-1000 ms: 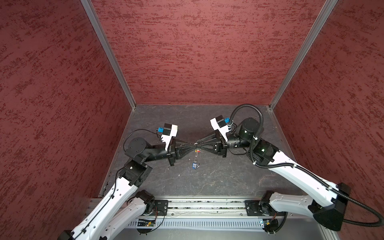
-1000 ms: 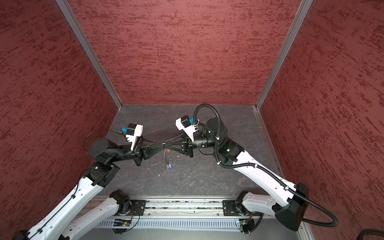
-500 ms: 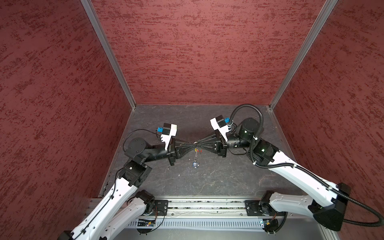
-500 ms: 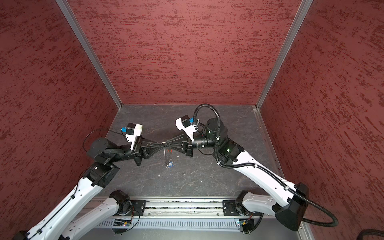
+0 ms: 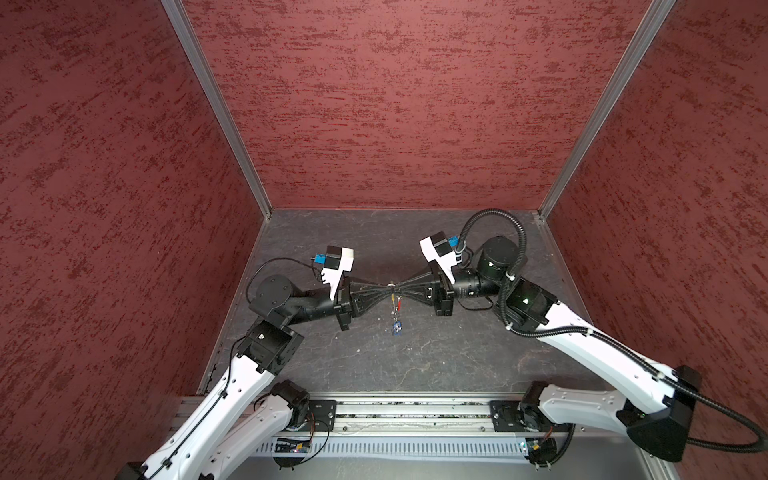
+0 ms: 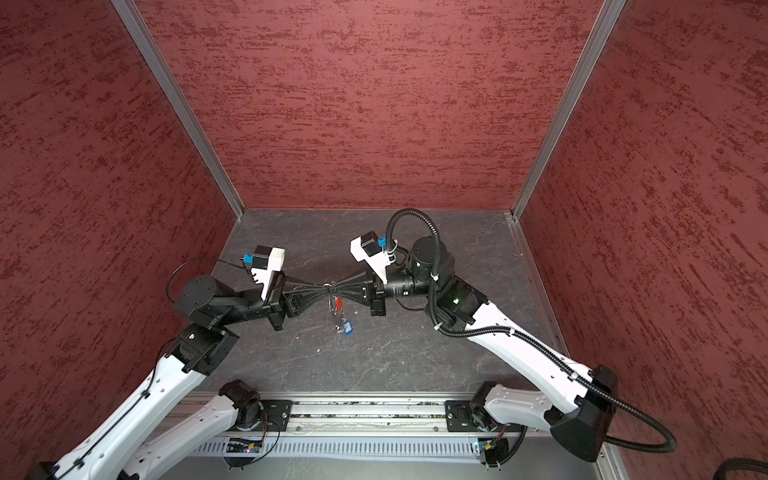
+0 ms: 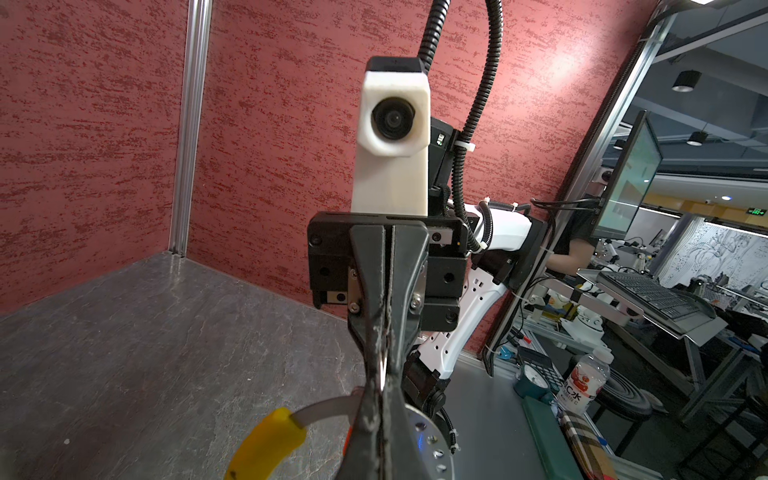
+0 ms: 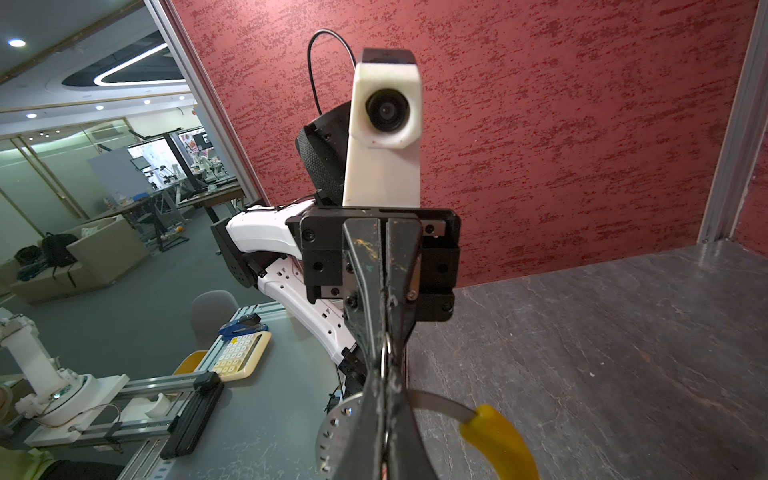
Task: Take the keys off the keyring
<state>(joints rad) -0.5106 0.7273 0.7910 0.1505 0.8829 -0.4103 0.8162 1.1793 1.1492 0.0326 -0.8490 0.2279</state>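
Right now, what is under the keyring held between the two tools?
The red-tagged key hangs just below the keyring, the blue-tagged key lower still, over the tabletop. It does not touch the tabletop; nothing covers them.

**Desk:** Where does the stereo head sit?

**Photographer:** High above the keyring and back from it, tilted steeply down, far off. Both top views frame nearly the same scene, keyring near centre.

**Desk:** And the wrist cameras?

**Photographer:** A little above the keyring, close in, on opposite sides, facing each other. The left wrist view catches the right wrist camera beyond it; the right wrist view, the left wrist camera. All four views share the keyring.
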